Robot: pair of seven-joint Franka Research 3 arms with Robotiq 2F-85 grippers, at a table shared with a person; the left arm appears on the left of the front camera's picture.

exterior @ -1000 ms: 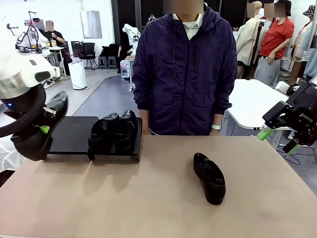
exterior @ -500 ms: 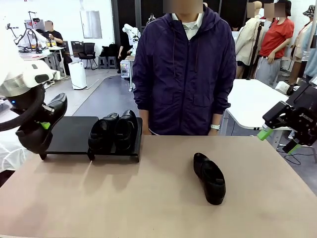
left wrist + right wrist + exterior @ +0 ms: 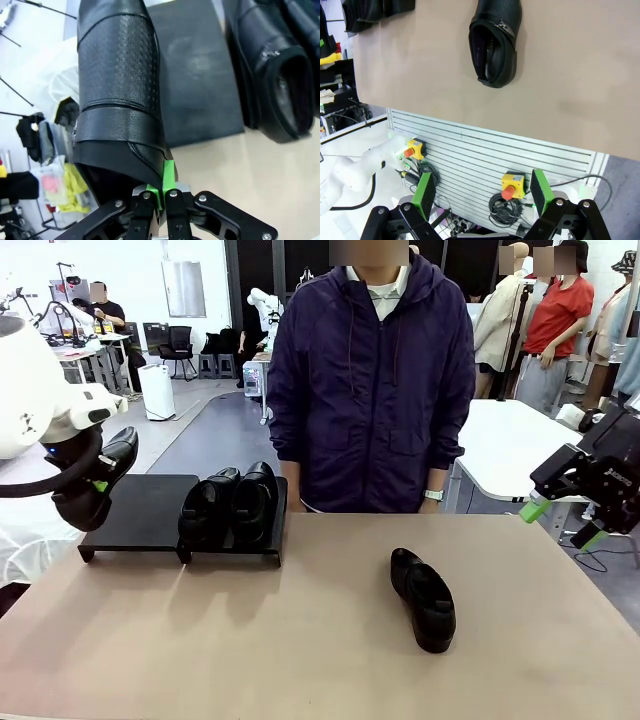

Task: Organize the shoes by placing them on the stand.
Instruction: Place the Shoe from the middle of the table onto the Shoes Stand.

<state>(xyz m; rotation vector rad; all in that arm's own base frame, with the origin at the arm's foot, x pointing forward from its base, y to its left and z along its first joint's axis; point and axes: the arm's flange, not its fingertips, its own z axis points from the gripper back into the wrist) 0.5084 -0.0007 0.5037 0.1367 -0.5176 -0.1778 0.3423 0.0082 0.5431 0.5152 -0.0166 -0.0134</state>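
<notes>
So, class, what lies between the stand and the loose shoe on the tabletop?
Nothing: in the front view, just bare tan tabletop separates the stand from the loose shoe.

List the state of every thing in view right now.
stand, left half bare, right half taken.
left stand shoe, set on the stand.
right stand shoe, set on the stand beside it.
left gripper, shut on the held shoe's rim.
held shoe, in the air by the stand's left end, not yet set down.
table shoe, on the tabletop, untouched.
right gripper, open, empty, raised at the tabletop's right side.
</notes>
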